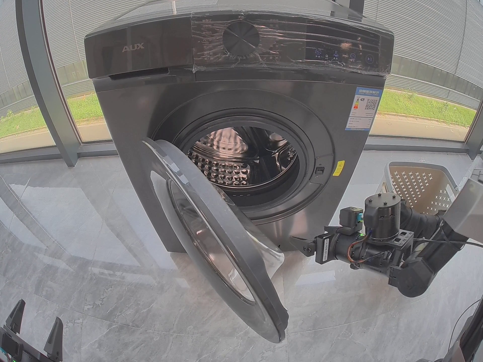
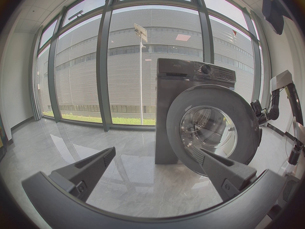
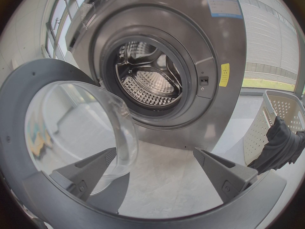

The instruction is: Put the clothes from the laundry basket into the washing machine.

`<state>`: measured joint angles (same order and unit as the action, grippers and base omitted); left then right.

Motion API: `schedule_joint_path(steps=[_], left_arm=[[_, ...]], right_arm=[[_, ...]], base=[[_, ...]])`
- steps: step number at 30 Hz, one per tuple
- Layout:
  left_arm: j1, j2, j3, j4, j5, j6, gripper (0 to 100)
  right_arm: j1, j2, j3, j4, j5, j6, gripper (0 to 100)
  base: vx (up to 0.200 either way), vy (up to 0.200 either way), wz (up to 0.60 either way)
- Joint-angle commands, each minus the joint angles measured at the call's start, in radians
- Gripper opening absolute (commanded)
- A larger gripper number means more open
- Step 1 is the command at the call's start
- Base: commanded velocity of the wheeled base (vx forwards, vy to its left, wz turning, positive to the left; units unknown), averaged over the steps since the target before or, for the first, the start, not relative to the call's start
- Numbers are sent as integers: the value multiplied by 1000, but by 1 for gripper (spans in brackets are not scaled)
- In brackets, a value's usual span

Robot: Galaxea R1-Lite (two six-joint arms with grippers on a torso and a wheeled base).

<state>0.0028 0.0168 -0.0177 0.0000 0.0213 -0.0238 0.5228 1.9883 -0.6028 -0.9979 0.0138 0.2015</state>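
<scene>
Between washing machine (image 1: pixel 151 106) and laundry basket (image 1: pixel 420 184): empty right hand (image 1: pixel 301 246).

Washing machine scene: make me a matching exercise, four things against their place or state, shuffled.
1 door
2 drum
3 laundry basket
4 right gripper

A fingers apart, nothing between them
B on the floor, right of the washing machine
C swung wide open
D bare steel, no clothes seen

Pairs: 1-C, 2-D, 3-B, 4-A

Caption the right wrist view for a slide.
Open right gripper faces the washing machine, its door open; dark cloth hangs on the laundry basket.
</scene>
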Motion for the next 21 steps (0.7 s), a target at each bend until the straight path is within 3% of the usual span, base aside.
schedule_joint_path(steps=[1,12,18,21], left_arm=[[0,-17,15,0,0,-1,100],[0,-17,16,0,0,-1,100],[0,-17,16,0,0,-1,100],[0,-17,15,0,0,-1,100]], right_arm=[[-7,107,-54,-1,-21,1,100],[68,126,-22,-4,-21,4,100],[63,121,-28,-11,-18,7,100],[60,132,-40,-74,-18,-2,100]], base=[[0,0,0],[0,0,0],[0,0,0],[0,0,0]])
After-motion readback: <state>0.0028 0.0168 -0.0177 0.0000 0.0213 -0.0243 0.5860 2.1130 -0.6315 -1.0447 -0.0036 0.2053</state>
